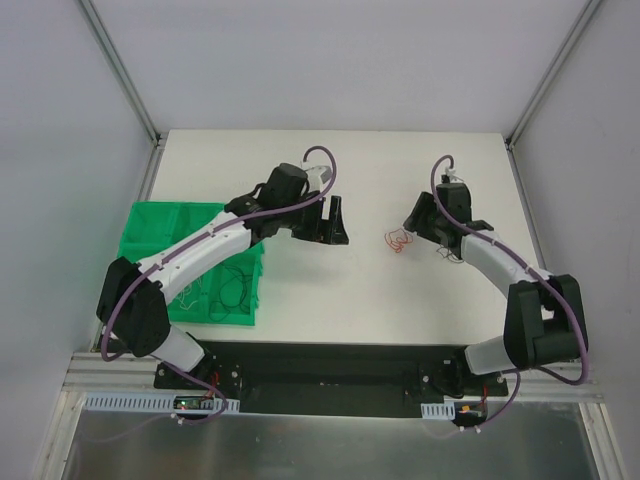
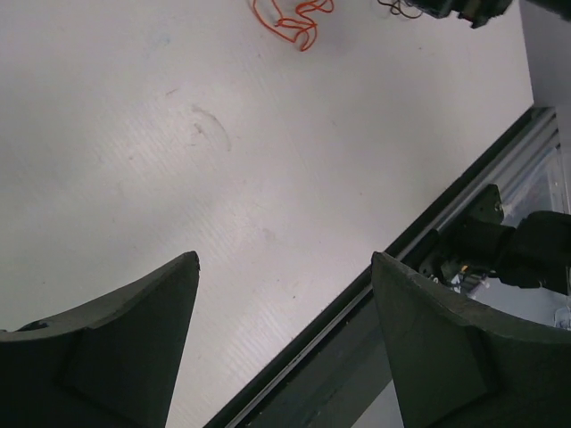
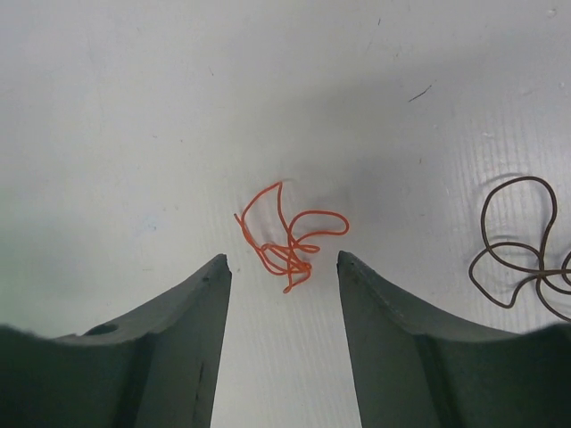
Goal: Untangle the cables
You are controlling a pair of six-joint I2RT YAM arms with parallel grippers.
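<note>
A curly red cable (image 3: 287, 236) lies loose on the white table, right in front of my right gripper (image 3: 284, 259). Its lower end reaches just between the fingertips, which stand open and apart from it. A brown looped cable (image 3: 522, 236) rests separately to the right of that gripper. From above, the red cable (image 1: 395, 240) sits between the two arms, with the right gripper (image 1: 410, 222) over its right side. The left gripper (image 1: 330, 235) hovers further left, open and holding nothing (image 2: 285, 259). The left wrist view shows the red cable (image 2: 294, 18) far off at the top.
A green bin (image 1: 150, 215) stands at the table's left side with dark thin wires (image 1: 235, 285) inside. The black base rail (image 2: 357, 303) runs along the near table edge. Grey walls enclose the table.
</note>
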